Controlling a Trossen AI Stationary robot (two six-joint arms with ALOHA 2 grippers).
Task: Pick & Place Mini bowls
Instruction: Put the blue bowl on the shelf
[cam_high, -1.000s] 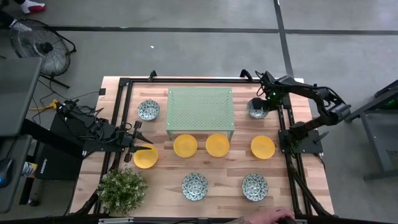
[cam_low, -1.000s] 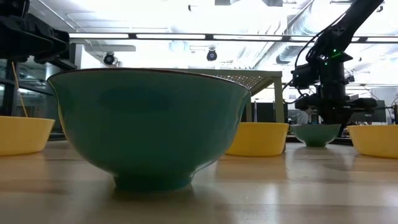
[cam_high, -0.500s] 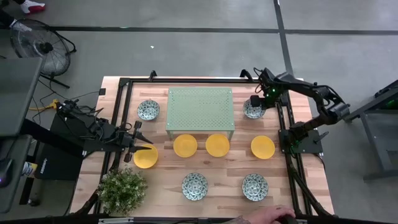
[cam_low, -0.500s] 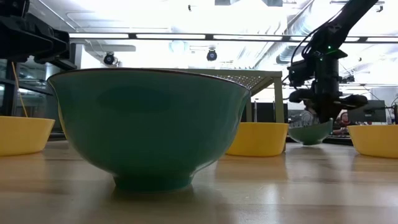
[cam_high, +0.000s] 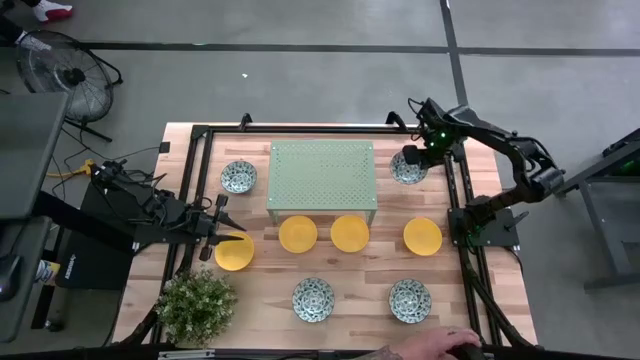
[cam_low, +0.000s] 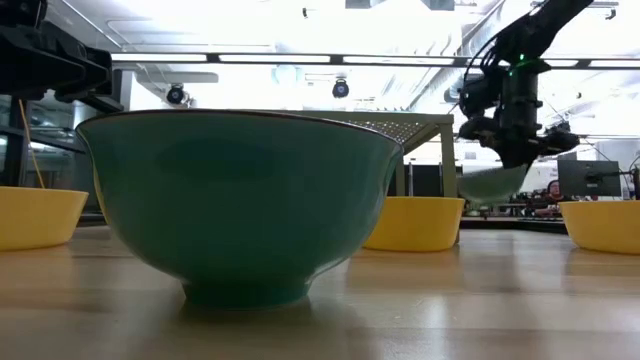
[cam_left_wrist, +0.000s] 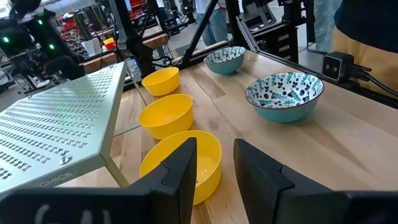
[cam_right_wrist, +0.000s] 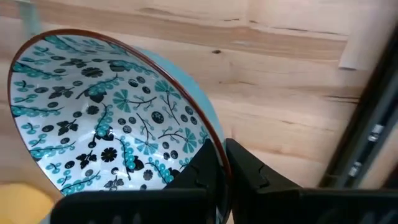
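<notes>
My right gripper (cam_high: 414, 160) is at the far right of the table, beside the pale green stand (cam_high: 322, 178), shut on a white bowl with blue-green pattern (cam_high: 406, 172) that hangs above the wood (cam_low: 493, 184). Three more patterned bowls (cam_high: 238, 177) (cam_high: 313, 299) (cam_high: 410, 300) and several yellow bowls (cam_high: 298, 234) (cam_high: 349, 233) (cam_high: 423, 236) stand on their bases on the table. My left gripper (cam_left_wrist: 214, 168) waits open at the left, level, just above a yellow bowl (cam_high: 234, 254). My right gripper holds the patterned bowl by its rim (cam_right_wrist: 219, 149), one finger (cam_right_wrist: 202, 174) inside the bowl and one (cam_right_wrist: 252, 174) outside its wall. The fingers come from above, pointing down. The bowl is lifted clear of the table and hangs tilted below them.
A leafy potted plant (cam_high: 196, 305) stands at the near left corner. Black frame rails (cam_high: 462, 215) run along the table's sides. A person's hand (cam_high: 440, 346) shows at the near edge. Bare wood lies between the stand and the far right rail.
My right gripper has gone up with the patterned bowl. The bowl stood on the table a second ago; it now hangs clear of the wood and has tipped to one side.
</notes>
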